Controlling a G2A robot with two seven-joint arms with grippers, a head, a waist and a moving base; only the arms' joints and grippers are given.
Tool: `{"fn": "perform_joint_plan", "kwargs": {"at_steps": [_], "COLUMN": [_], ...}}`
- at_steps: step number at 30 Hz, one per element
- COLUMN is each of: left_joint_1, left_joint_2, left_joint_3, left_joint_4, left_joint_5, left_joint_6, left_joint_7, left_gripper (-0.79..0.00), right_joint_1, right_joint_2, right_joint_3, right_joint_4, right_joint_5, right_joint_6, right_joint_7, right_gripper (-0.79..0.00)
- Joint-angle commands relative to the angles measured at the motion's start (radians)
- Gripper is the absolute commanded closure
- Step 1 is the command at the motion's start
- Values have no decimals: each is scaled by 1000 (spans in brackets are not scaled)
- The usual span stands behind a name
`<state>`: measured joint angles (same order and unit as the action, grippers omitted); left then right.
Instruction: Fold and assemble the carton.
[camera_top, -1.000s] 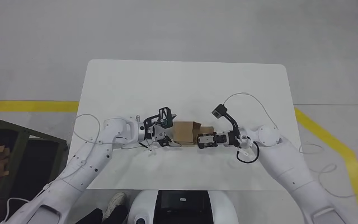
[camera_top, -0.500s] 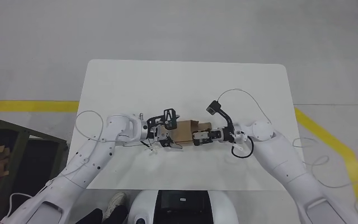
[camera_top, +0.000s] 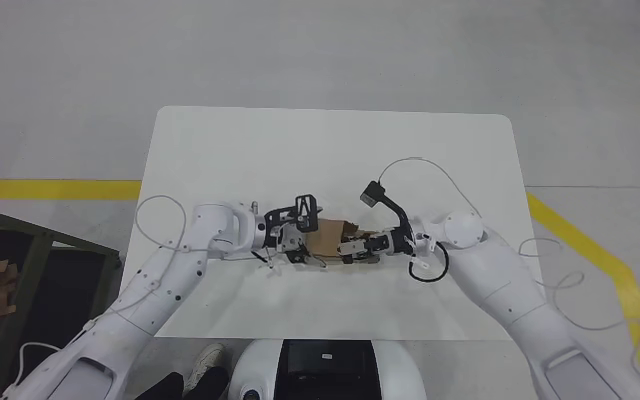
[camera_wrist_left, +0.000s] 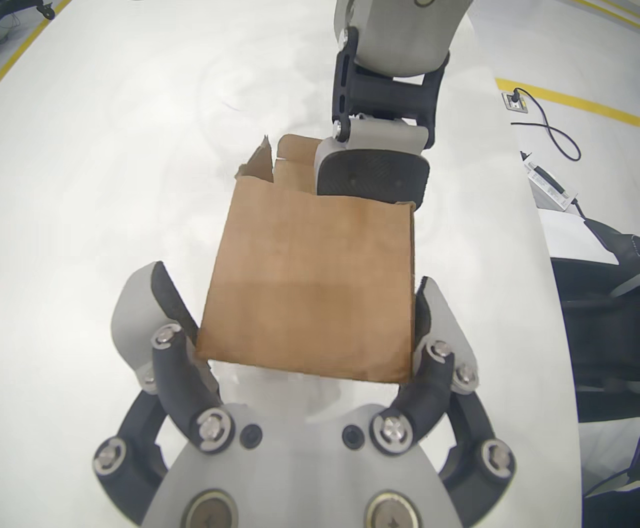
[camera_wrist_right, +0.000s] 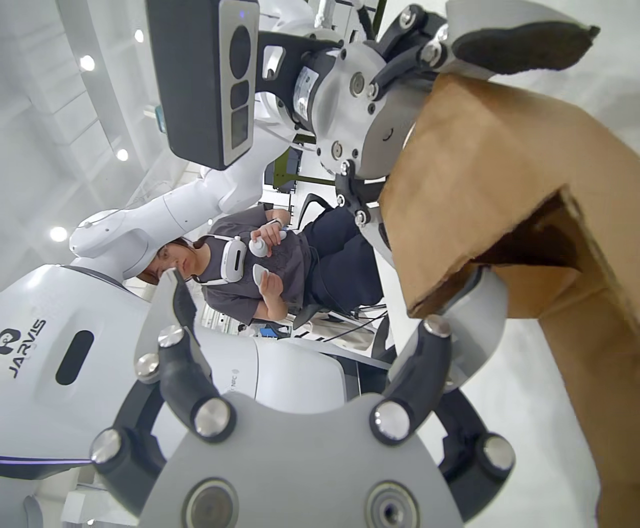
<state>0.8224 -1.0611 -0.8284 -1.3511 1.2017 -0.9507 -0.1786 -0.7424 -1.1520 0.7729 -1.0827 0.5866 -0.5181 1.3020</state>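
Observation:
A brown carton (camera_top: 325, 237) lies near the table's front middle, between my two grippers. My left gripper (camera_top: 296, 243) holds it from the left; in the left wrist view its fingers (camera_wrist_left: 167, 300) press the two side edges of the flat top panel (camera_wrist_left: 310, 280). My right gripper (camera_top: 355, 249) meets the carton's other end. It (camera_wrist_right: 325, 300) is open, with one finger (camera_wrist_right: 472, 305) tucked inside the carton's open end (camera_wrist_right: 530, 245) and the other standing free outside. That finger's black pad (camera_wrist_left: 372, 172) shows behind the carton's far edge, next to small loose flaps (camera_wrist_left: 260, 165).
The white table (camera_top: 240, 150) has free room behind the carton and to both sides. A thin white cable (camera_top: 435, 165) loops over the table behind the right arm. The front edge runs close below the grippers.
My right gripper has moved left toward the left gripper and pushed into the carton's end. The carton now looks shorter between the two grippers. The left gripper has kept its hold.

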Motion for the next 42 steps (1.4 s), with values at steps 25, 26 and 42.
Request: {"fn": "perform_joint_plan", "kwargs": {"at_steps": [25, 26, 42], "left_joint_1": [26, 27, 31], "left_joint_2": [9, 9, 8], "left_joint_3": [-43, -43, -51], "left_joint_4": [-41, -41, -46], "left_joint_5": [5, 4, 2], "left_joint_6": [-36, -36, -46], "left_joint_7": [-3, -2, -1], "left_gripper": [-785, -785, -785], "right_joint_1": [64, 68, 64], "right_joint_2": [14, 14, 38], "right_joint_3": [36, 29, -23], "right_joint_4": [101, 91, 91], "right_joint_5": [-37, -46, -8], "right_joint_6": [-44, -42, -23], "right_joint_7": [-44, -42, -23], "right_gripper": [-785, -785, -785]}}
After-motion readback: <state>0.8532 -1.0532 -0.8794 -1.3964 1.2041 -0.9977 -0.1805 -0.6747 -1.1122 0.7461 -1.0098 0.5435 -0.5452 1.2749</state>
